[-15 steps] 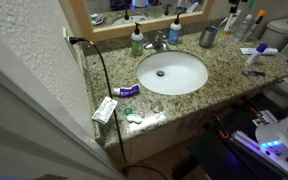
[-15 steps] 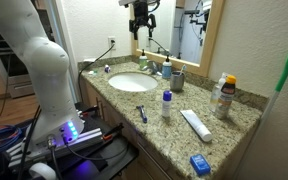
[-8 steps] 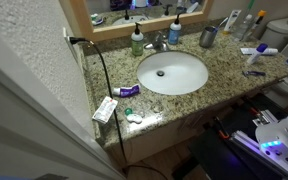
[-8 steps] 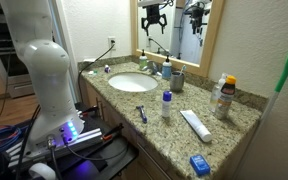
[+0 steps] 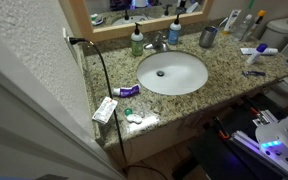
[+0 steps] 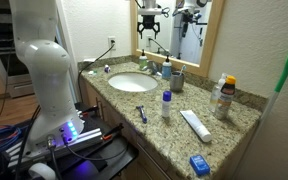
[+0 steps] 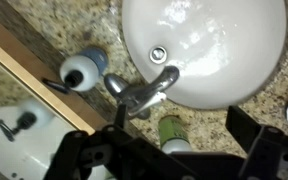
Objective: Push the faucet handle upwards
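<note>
faucet handle (image 7: 119, 87) blurred in wrist view — gripper (image 6: 149, 24) high above it, jaws apart.

The white arm (image 6: 36, 65) stands in front of the surface, its upper links out of frame. The gripper (image 6: 149, 22) hangs high above the surface's back edge, pointing down, jaws spread wide and empty. In the wrist view, its dark fingers (image 7: 92, 160) sit well apart along the bottom edge.
</note>
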